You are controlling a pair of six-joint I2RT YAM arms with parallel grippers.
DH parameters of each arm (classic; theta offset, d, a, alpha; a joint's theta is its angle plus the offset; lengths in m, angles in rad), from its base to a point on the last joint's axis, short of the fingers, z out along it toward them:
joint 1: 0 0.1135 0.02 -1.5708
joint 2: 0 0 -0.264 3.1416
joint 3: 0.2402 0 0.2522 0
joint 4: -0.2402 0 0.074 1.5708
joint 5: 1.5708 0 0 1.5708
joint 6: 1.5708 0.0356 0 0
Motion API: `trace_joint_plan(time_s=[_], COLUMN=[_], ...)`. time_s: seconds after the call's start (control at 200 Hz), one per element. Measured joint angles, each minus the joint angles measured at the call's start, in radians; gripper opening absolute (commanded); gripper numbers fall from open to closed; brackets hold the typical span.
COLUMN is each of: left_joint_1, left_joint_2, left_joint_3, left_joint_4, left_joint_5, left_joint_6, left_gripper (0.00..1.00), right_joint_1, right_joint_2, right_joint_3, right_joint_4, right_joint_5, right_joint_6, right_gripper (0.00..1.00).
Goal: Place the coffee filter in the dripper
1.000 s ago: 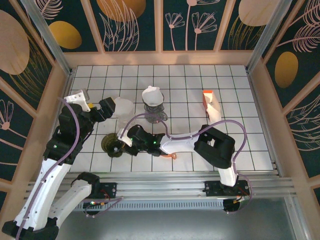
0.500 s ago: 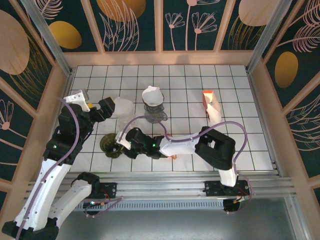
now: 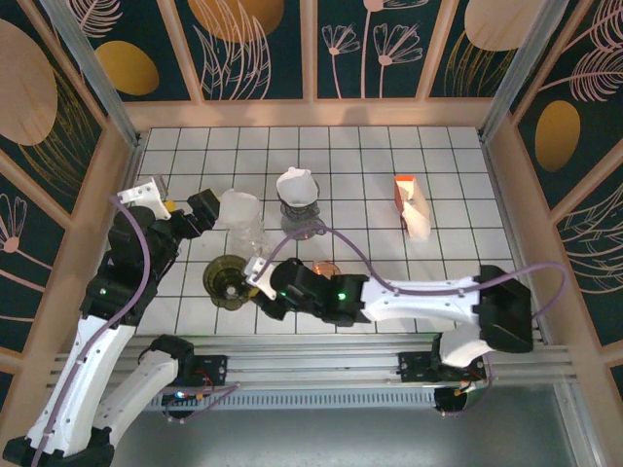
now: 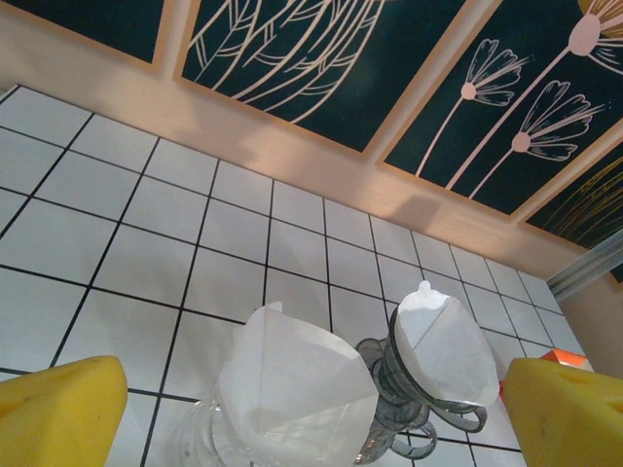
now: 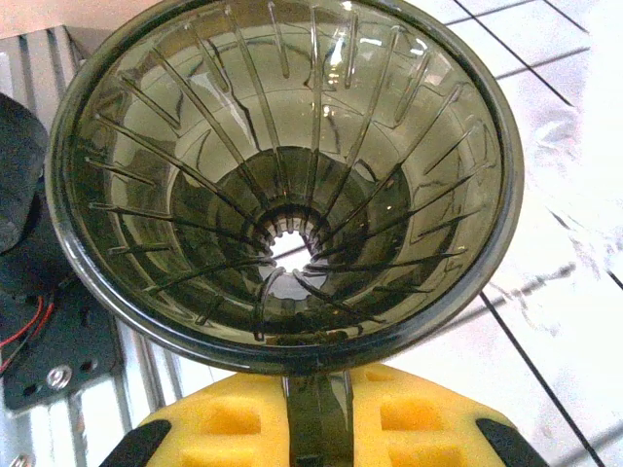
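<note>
Top view: we see the right gripper (image 3: 256,277) reaching across the near left of the table (image 3: 467,243), closed on the handle of the dark, ribbed dripper (image 3: 226,280). Just beyond it stands the coffee filter (image 3: 238,206), a white paper cone perched on a clear glass vessel (image 3: 249,233), with the left gripper (image 3: 212,209) right beside it. Farther right, a second paper cone (image 3: 296,183) sits in a smoky see-through dripper on a glass vessel, and an orange carton (image 3: 409,202) lies well apart to the right.

Left wrist view: we look out between yellow pads (image 4: 58,409) spread wide with nothing held. The filter stands ahead between them, not yet pinched. In our judgement the pinch should take the paper's upper edge lightly, lift it straight off the glass, and bring it point-first to the dripper's centre. A hard squeeze would likely crease the cone.

Right wrist view: we face straight into the dripper's ribbed funnel, its handle (image 5: 316,418) clamped between the pads. We think it should be held level and mouth-up.

The surface is white tile with dark grout. Pale wooden frames and dark panels painted with flowers and leaves wall the space.
</note>
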Motion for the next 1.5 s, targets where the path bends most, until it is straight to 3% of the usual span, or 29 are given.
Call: trace_joint_plan(time_s=[0.275, 0.57, 1.136, 1.341, 1.501], left_joint_1=[0.0, 0.0, 0.0, 0.0, 0.0], left_joint_2=[0.0, 0.021, 0.042, 0.042, 0.042], left_joint_3=[-0.072, -0.081, -0.085, -0.085, -0.085], left_joint_4=[0.042, 0.069, 0.085, 0.087, 0.087], left_joint_5=[0.02, 0.042, 0.056, 0.057, 0.057], left_joint_6=[-0.027, -0.034, -0.034, -0.034, -0.034], left_gripper=[0.99, 0.99, 0.99, 0.99, 0.99], right_joint_1=[0.016, 0.009, -0.012, -0.008, -0.001], right_joint_2=[-0.24, -0.308, -0.363, -0.363, -0.36], right_joint_3=[-0.079, -0.114, -0.195, -0.208, -0.208], right_joint_4=[-0.272, -0.499, -0.55, -0.554, -0.57], right_joint_5=[0.193, 0.312, 0.366, 0.385, 0.393], right_joint_6=[0.243, 0.476, 0.598, 0.631, 0.642], right_gripper=[0.14, 0.15, 0.16, 0.24, 0.47])
